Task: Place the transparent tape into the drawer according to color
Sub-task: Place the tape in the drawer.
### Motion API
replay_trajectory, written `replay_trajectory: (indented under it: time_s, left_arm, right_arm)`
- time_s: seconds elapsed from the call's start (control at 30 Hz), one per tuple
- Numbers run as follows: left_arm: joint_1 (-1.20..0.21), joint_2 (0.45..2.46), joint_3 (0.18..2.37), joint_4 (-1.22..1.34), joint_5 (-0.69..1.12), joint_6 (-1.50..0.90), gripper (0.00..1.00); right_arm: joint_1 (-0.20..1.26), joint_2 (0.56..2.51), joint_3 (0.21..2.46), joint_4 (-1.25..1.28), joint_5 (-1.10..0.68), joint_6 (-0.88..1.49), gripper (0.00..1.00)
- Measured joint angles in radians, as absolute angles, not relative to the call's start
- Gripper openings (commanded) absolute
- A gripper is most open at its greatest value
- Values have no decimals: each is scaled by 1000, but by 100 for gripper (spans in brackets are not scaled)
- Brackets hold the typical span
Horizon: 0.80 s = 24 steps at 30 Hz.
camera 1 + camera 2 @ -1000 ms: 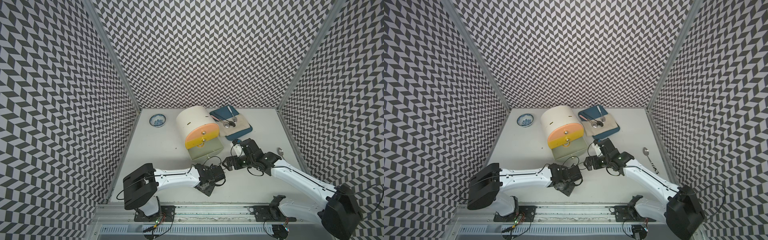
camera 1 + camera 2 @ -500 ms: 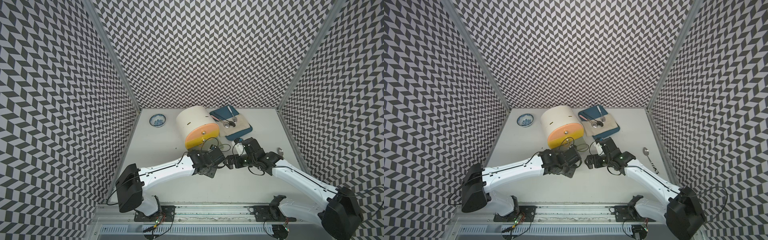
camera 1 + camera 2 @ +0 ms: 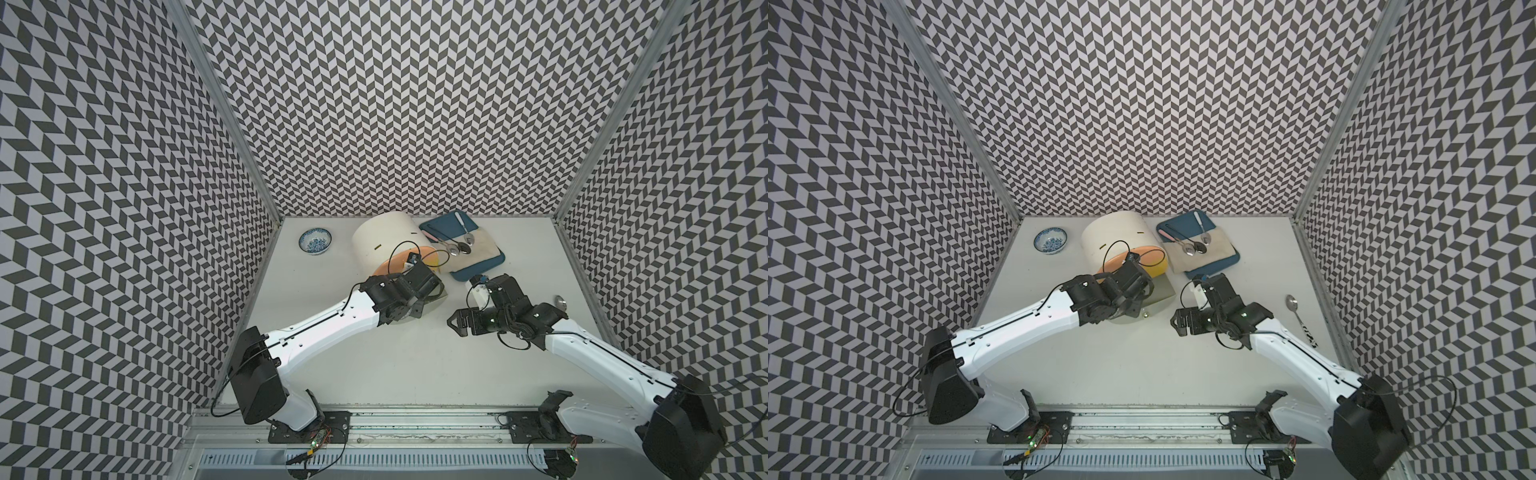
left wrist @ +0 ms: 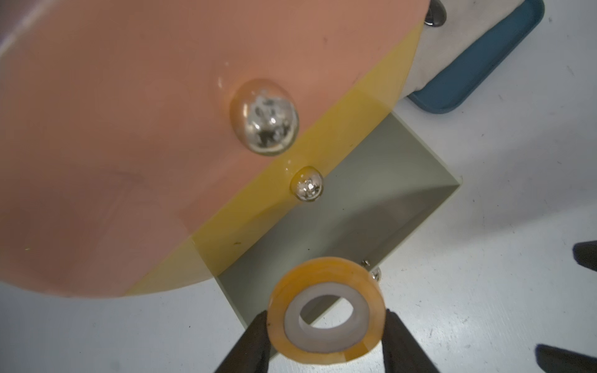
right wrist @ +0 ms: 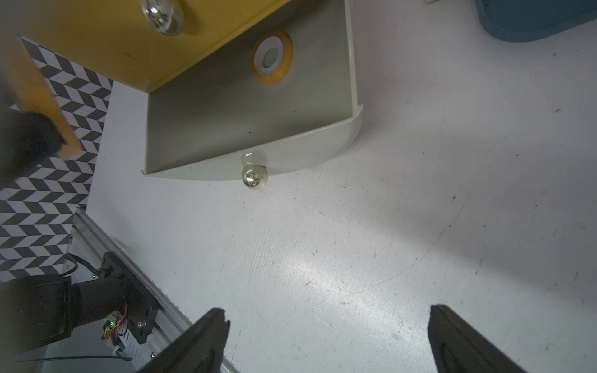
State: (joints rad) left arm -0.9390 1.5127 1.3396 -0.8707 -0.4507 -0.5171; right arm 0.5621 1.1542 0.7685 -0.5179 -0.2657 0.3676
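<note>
Swung up from the near edge of the surface (image 3: 395,374) within the last second, the left arm now hangs over the pulled-out grey drawer (image 4: 371,200) of the cream cabinet (image 3: 384,241); its left fingers (image 4: 255,339) are clamped on the sides of a yellow-orange tape ring (image 4: 323,269), held above the drawer's near end. A second yellow-orange ring (image 5: 274,77) lies on the drawer floor at the far end, just by the yellow drawer front (image 5: 97,48). Right of the drawer, the right fingers (image 5: 210,336) stand wide apart, gripping nothing, over bare surface, with the blue tray (image 3: 482,269) of spoons farther back.
</note>
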Motion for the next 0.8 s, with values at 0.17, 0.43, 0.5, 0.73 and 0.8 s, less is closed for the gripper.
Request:
replay_trajectory:
  time_s: [0.17, 0.43, 0.5, 0.73, 0.8]
  left_arm:
    - [-932, 1513, 1286, -820, -498, -512, 41]
    - [-919, 1516, 1201, -772, -547, -513, 71]
    - [-915, 1517, 1193, -761, -553, -512, 76]
    - [-913, 1515, 1192, -745, -556, -514, 82]
    - [-913, 1504, 1192, -744, -550, -514, 85]
  right_arm:
    - [558, 1144, 768, -517, -266, 368, 100]
    - [558, 1144, 768, -516, -268, 368, 100]
    - [558, 1144, 768, -516, -270, 369, 100]
    - [558, 1143, 756, -500, -291, 371, 100]
    - [558, 1143, 743, -485, -308, 371, 100]
